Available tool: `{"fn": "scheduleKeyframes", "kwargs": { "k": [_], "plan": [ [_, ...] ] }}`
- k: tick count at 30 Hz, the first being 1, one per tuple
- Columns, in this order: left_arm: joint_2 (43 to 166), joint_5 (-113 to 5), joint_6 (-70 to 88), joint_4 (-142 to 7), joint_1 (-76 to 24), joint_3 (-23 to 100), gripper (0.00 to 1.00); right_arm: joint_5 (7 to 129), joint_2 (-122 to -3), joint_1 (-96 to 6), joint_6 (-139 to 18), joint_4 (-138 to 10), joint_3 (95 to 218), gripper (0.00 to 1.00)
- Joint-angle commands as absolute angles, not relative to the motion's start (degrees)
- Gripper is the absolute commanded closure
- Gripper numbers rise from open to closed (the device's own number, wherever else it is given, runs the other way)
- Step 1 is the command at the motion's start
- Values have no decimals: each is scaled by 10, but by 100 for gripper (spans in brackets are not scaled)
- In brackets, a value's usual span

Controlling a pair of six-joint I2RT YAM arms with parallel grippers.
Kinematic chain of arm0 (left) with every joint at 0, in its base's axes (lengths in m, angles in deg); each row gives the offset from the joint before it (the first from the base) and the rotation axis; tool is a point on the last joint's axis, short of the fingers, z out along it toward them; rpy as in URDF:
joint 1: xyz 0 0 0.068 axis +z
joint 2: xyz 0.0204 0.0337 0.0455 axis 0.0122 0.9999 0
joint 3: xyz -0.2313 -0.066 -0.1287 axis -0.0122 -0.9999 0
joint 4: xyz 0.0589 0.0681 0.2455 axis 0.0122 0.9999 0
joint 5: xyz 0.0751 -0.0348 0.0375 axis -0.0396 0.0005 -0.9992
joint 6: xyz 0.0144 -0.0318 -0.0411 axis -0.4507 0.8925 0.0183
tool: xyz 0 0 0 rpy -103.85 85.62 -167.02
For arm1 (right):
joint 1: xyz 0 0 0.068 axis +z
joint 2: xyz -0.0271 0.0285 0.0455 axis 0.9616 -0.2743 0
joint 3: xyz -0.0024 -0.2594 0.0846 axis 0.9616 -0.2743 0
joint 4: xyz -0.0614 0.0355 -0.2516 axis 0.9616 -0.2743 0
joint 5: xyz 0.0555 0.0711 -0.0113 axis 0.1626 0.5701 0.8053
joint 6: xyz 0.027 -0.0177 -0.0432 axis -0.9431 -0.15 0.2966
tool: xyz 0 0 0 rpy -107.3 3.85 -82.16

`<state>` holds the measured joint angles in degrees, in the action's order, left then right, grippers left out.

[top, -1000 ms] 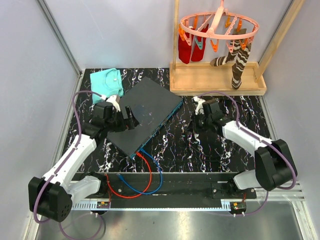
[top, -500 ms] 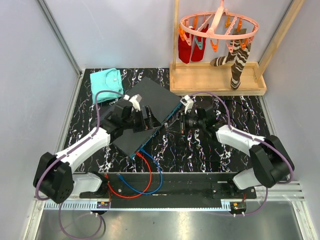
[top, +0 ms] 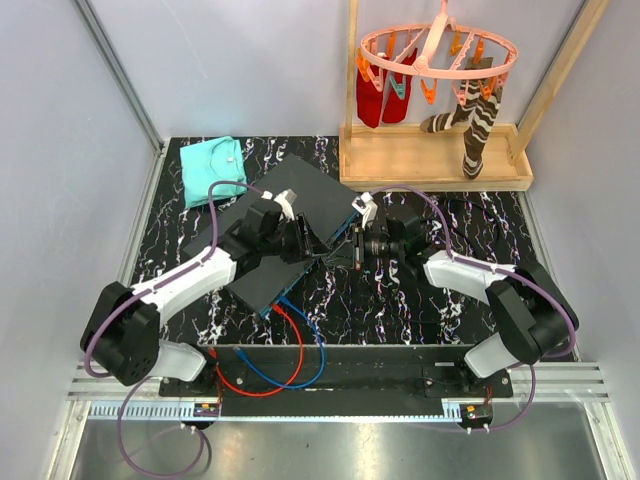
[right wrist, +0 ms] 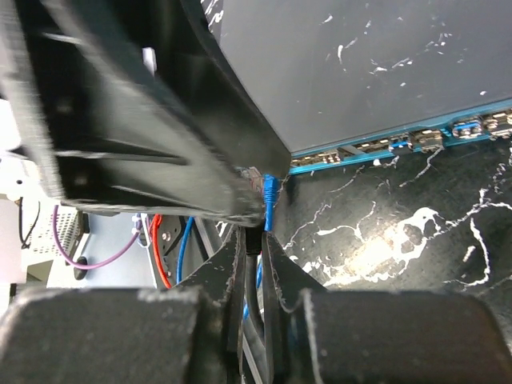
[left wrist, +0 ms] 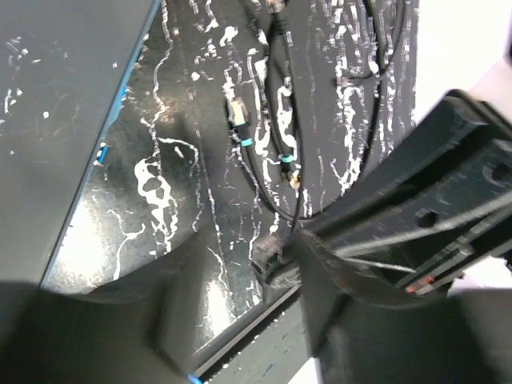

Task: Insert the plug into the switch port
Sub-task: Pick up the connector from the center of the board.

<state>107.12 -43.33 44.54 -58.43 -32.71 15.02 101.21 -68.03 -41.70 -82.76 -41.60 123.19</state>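
Two grippers are meeting at the teal port edge of the switch (top: 285, 225) in the overhead view. The left gripper (top: 308, 240) is reaching across its lid and the right gripper (top: 357, 246) is facing it from over the table (top: 430, 300). A blue cable (top: 300, 360) and a red cable (top: 262, 375) are already running into that edge. At the back, the wooden tray (top: 400, 170) is carrying the posts of the sock hanger (top: 438, 55), with a striped sock (top: 478, 130) dangling into it.

Left wrist view: the plug (left wrist: 270, 262) is hovering over the table, apart from the switch. The left jaws are spread, not pinching.

Right wrist view: the right fingers are pressing together on the plug's black lead, with the tip pointing at the socket row beside the blue cable's seated end. Insertion, I'm judging, is not yet done; lining up and pushing in are what's remaining.
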Motion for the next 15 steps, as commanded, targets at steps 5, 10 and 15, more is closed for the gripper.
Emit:
{"fn": "scheduleKeyframes", "kwargs": {
  "k": [5,10,15],
  "plan": [
    [1077,-448,479,-604,-334,167,87,1026,-682,-407,-827,-373,1239,100],
    [1064,-460,507,-595,-337,157,100,1001,-665,-404,-821,-378,1237,85],
    [1045,-517,548,-502,-337,170,100,893,-586,-374,-754,-480,1247,52]
  ]
}}
